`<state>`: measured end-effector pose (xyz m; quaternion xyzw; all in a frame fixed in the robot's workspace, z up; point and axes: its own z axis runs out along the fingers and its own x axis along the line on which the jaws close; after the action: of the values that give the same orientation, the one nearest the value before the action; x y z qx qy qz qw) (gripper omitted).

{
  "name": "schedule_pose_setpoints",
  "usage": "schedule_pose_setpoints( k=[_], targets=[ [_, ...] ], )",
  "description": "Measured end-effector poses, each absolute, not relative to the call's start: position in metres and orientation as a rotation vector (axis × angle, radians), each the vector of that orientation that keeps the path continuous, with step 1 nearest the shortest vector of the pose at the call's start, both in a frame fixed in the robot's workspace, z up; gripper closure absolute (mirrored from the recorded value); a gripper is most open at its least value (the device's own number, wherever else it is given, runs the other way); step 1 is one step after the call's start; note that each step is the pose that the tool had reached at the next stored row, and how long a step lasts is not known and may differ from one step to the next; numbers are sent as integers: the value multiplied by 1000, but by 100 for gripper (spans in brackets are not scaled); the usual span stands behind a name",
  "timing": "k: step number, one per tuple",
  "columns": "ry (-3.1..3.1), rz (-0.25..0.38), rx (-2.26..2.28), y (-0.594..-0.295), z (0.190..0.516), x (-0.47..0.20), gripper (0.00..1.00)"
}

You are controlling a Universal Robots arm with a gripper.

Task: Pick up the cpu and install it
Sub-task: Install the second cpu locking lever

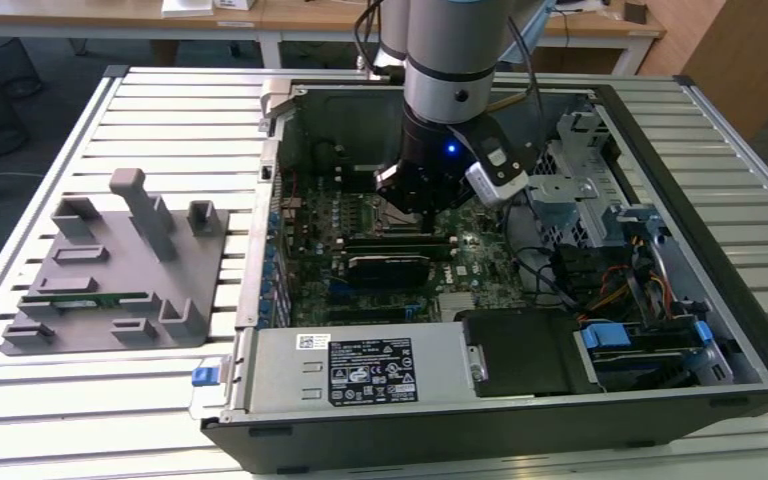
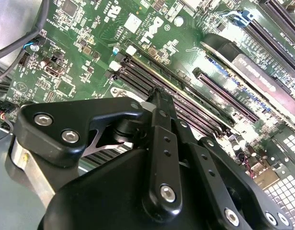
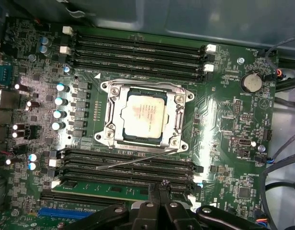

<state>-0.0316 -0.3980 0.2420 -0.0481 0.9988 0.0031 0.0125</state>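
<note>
The cpu (image 3: pixel 143 115) already sits square in the socket (image 3: pixel 143 116); the gripper (image 3: pixel 163 186), fingers pinched together empty, should rise straight off toward twelve o'clock

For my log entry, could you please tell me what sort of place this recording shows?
Probably a lab or workshop bench for computer assembly. An open computer case lies on a slatted metal table, a grey parts fixture sits beside it, and wooden desks stand behind. The cpu sits in the motherboard's socket.
</note>
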Motion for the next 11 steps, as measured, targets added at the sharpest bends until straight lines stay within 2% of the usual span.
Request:
schedule_pose_setpoints(
  k=[11],
  targets=[
    [3113, 10, -150, -398, 245, -32, 89]
  ],
)
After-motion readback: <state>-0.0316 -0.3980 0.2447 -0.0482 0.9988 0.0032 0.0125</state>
